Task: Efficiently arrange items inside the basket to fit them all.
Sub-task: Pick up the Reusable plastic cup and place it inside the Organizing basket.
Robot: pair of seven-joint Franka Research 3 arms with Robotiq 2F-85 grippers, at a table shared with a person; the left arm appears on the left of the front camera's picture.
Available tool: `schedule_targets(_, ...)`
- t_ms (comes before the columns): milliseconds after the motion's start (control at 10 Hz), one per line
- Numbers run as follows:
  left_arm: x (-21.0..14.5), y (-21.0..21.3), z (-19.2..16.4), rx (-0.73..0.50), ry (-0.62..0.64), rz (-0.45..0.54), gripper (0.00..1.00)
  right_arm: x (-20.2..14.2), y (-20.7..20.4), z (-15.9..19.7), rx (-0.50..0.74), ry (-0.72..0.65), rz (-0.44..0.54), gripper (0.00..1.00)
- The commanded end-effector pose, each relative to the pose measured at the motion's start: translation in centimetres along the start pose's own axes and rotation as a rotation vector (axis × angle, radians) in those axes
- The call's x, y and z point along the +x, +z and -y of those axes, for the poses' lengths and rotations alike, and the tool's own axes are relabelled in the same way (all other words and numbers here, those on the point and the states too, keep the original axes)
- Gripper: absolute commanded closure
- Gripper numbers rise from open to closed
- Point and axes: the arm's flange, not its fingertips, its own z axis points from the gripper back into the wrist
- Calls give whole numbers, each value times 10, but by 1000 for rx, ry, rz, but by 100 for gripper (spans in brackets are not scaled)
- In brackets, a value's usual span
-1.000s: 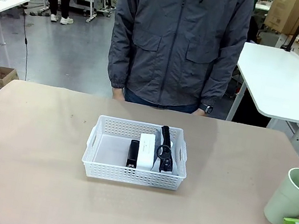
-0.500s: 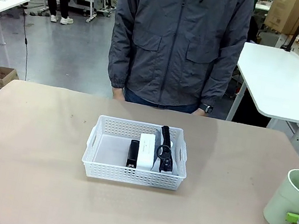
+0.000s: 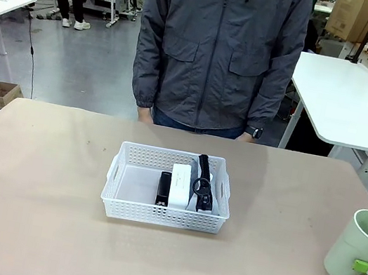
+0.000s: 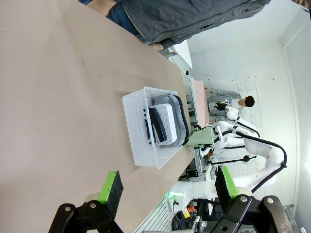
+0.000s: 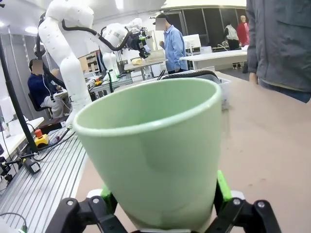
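Observation:
The white lattice basket [image 3: 163, 214] sits mid-table. Inside it lie a black stapler [image 3: 163, 188], a small white box [image 3: 180, 185] and the grey pouch, of which mainly the black strap [image 3: 202, 180] shows along the right side. The pale green cup [image 3: 359, 244] stands upright at the table's right edge. My right gripper [image 3: 364, 267] holds it low down, and in the right wrist view its green pads [image 5: 221, 187] press both sides of the cup [image 5: 150, 150]. My left gripper [image 4: 169, 187] hangs open at the far left, well away from the basket [image 4: 141, 141].
A person in a grey jacket [image 3: 217, 51] stands at the far side of the table, hands down by the edge. Bare brown tabletop [image 3: 35, 211] surrounds the basket. A white table [image 3: 347, 102] stands behind on the right.
My right gripper's jaws have closed in onto the lower part of the cup. The cup, the basket and the left arm have stayed put.

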Motion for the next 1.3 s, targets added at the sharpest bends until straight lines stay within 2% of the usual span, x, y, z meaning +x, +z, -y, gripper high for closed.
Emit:
schedule_targets(0, -2, -1, 3, 7, 13, -5, 0, -35, 3, 1, 17, 36, 8, 60)
schedule_targets(100, -2, -1, 3, 7, 13, -5, 0, -35, 3, 2, 19, 32, 8, 100)
schedule_targets(300, -2, -1, 3, 7, 13, -5, 0, -34, 3, 0, 31, 28, -9, 100)
schedule_targets(400, -2, -1, 3, 7, 13, -5, 0, -22, 4, -3, 46, 40, -33, 74)
schedule_targets(500, -2, -1, 3, 7, 13, -5, 0, -1, 3, -9, 69, 60, -59, 74)
schedule_targets(600, -2, -1, 3, 7, 13, -5, 0, 26, 0, -18, 72, 64, -82, 100)
schedule_targets(700, -2, -1, 3, 7, 13, -5, 0, 60, -6, -31, 60, 57, -119, 74)
schedule_targets(800, -2, -1, 3, 7, 13, -5, 0, 89, -14, -44, 41, 36, -166, 100)
schedule_targets(1000, -2, -1, 3, 7, 13, -5, 0, 135, -43, -69, 13, -30, -280, 100)
schedule_targets(1100, -2, -1, 3, 7, 13, -5, 0, 148, -62, -79, -11, -59, -336, 74)
schedule_targets(1200, -2, -1, 3, 7, 13, -5, 0, 155, -83, -83, -38, -117, -384, 74)
